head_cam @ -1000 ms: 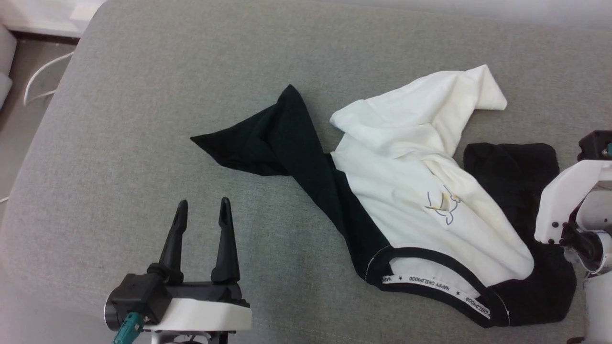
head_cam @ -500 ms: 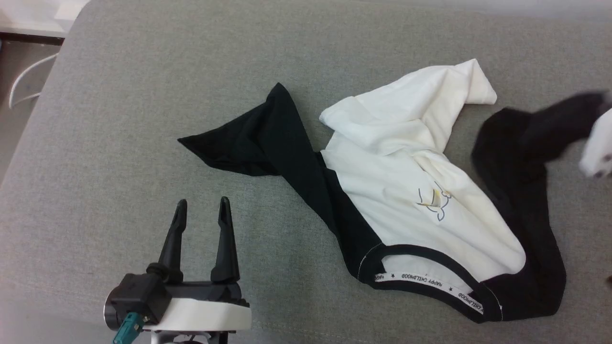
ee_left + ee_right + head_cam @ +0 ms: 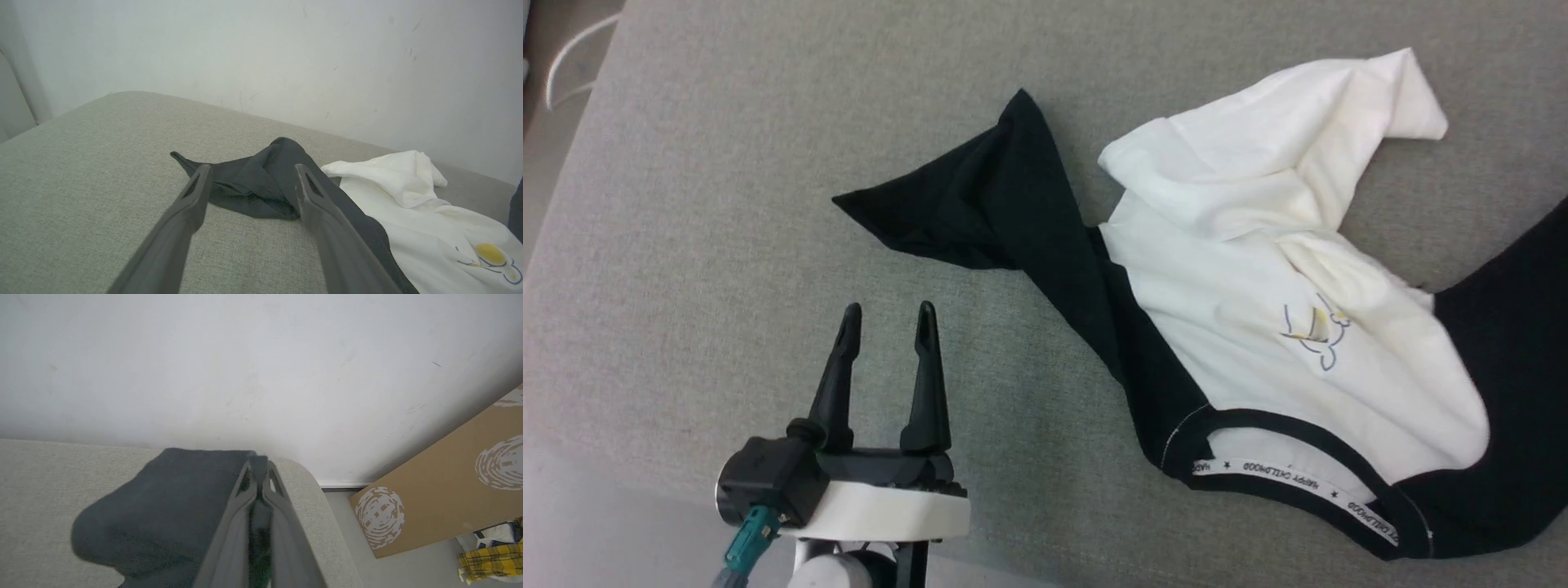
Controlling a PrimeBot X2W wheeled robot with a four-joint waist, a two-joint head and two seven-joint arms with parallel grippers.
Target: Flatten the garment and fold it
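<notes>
The shirt [image 3: 1258, 327] looks soft, limp and light. The right gripper [image 3: 256, 475] is clenched on its black edge. The left gripper [image 3: 886, 322], released, should pinch the ten-o'clock sleeve [image 3: 980, 204].

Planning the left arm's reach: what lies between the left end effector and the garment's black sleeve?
Only bare grey cushion lies between the open left end effector and the black sleeve of the garment; the head view shows it.
</notes>
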